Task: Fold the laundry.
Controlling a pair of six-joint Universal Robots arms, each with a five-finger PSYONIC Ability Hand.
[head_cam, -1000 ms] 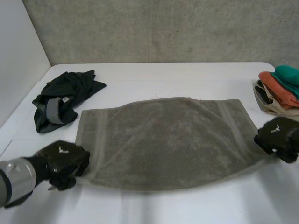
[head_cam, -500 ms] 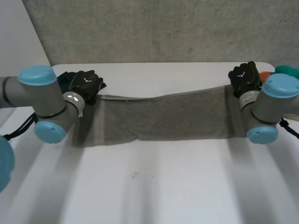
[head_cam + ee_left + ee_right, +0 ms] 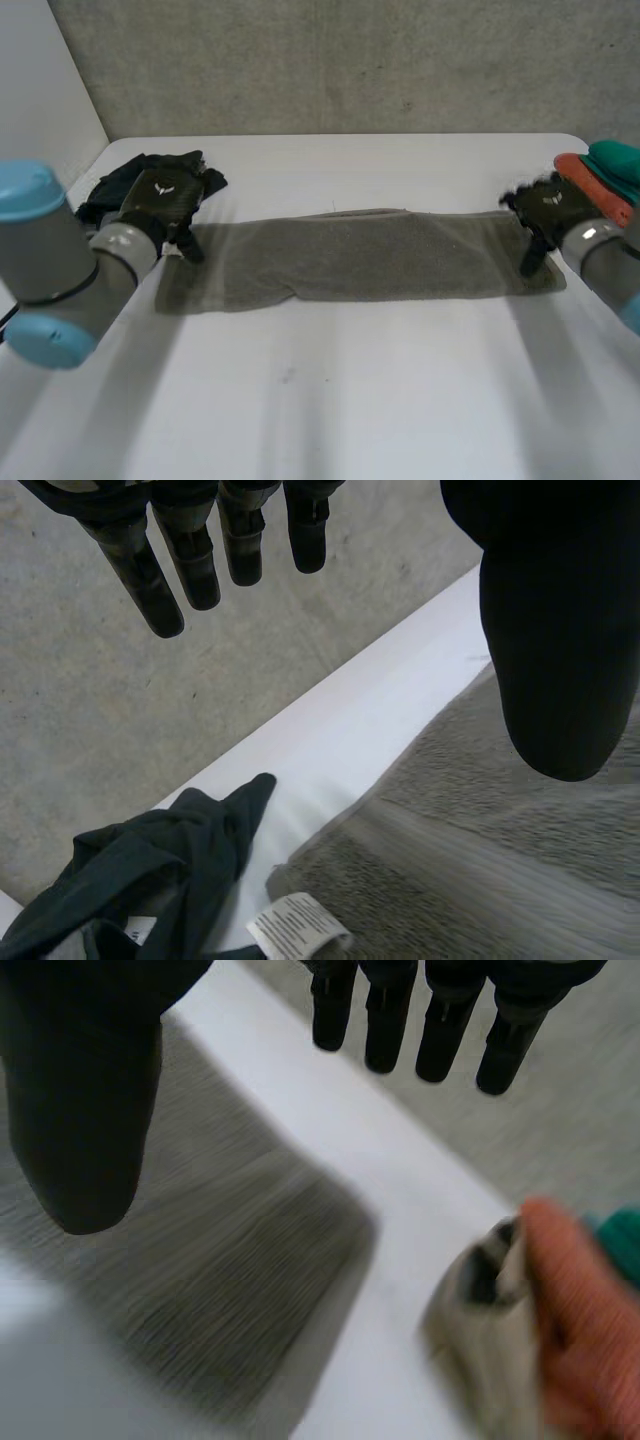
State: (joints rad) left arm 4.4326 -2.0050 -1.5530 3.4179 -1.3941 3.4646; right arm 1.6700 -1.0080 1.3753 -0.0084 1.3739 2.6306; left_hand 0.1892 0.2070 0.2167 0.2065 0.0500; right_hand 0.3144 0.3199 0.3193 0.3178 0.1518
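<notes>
Here the towel (image 3: 370,255) lies flat on the tabletop (image 3: 350,400), folded into a long strip running side to side. The left robot hand (image 3: 165,200) is at its far left corner and the right robot hand (image 3: 545,208) at its far right corner. The towel spans the gap between them.

A black garment (image 3: 205,175) is bunched just behind the left robot hand. A stack of cloths (image 3: 610,170) sits beside the right one.

In the left wrist view, the left robot hand (image 3: 560,630) is spread, fingers straight and thumb apart, gripping nothing. The thumb is over the towel (image 3: 480,860). A white tag (image 3: 298,925) sits at the towel corner next to the garment (image 3: 150,870), which the head view shows only in part.

In the right wrist view, the right robot hand (image 3: 85,1090) is likewise spread and holds nothing. The towel end (image 3: 220,1250) is under it, with the stack (image 3: 570,1300) close by. Can't tell if either touches the towel.
</notes>
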